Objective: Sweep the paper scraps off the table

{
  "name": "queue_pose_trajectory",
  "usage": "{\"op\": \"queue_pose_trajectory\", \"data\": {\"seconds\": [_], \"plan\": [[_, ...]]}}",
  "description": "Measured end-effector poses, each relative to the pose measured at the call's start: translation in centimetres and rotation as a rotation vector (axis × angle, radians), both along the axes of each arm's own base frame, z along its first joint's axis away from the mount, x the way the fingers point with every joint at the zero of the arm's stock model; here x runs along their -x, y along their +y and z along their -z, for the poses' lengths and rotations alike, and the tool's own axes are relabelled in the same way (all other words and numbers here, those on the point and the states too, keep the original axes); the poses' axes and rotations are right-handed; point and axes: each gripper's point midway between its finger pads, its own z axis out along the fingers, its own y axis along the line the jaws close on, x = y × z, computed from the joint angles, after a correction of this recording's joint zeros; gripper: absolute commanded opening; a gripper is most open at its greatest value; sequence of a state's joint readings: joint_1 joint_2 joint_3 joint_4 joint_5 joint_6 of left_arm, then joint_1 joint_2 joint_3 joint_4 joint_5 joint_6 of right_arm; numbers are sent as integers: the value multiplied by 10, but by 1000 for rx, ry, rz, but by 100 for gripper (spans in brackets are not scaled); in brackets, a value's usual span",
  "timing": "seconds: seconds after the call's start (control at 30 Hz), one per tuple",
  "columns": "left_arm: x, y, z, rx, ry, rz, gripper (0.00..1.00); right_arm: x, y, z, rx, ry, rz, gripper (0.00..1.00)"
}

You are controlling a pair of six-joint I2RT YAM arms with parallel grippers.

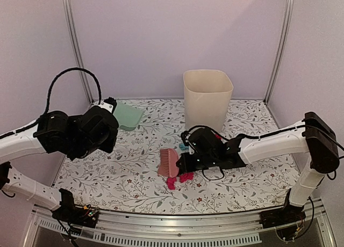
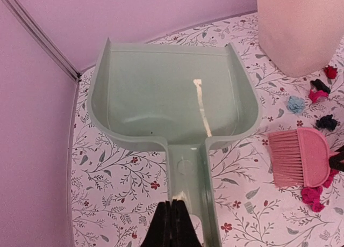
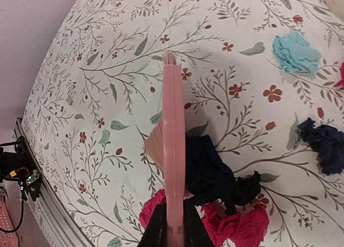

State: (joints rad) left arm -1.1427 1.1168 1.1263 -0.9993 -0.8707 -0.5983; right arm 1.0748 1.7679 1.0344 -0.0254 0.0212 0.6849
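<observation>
My right gripper point(image 1: 183, 164) is shut on the pink brush point(image 1: 169, 162), held on edge with its bristles on the table point(image 1: 129, 177). In the right wrist view the brush point(image 3: 173, 129) runs up from my gripper point(image 3: 173, 228). Dark navy scraps point(image 3: 207, 169) and magenta scraps point(image 3: 242, 225) lie right against it, and a magenta one point(image 3: 150, 212) lies on its left. A teal scrap point(image 3: 294, 52) and a navy one point(image 3: 325, 145) lie apart. My left gripper point(image 2: 172, 204) is shut on the handle of the mint-green dustpan point(image 2: 172, 91), which is held up and empty at the back left point(image 1: 129, 116).
A tall cream bin point(image 1: 207, 98) stands at the back centre. In the left wrist view red point(image 2: 330, 71), teal point(image 2: 295, 103) and navy point(image 2: 326, 122) scraps lie between the bin point(image 2: 301, 27) and the brush point(image 2: 298, 155). A metal rail point(image 1: 177, 225) runs along the near edge.
</observation>
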Motion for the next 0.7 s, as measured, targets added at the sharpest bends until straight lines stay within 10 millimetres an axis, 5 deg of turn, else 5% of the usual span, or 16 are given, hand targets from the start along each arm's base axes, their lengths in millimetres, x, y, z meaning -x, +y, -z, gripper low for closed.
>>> {"op": "queue_pose_trajectory", "data": {"seconds": [0.17,0.3,0.53,0.7], "plan": [[2,-23,15,7,45,69,0,5,-57,-6,77,-48,66,0],[8,-38,23,18,73,128,0,10,-80,-29,97,-98,53,0],[17,-50,21,44,106,217,0,28,-76,-98,-67,-183,-62,0],[25,-51,14,73,120,277,0,48,-61,-98,-144,-130,-178,0]]}}
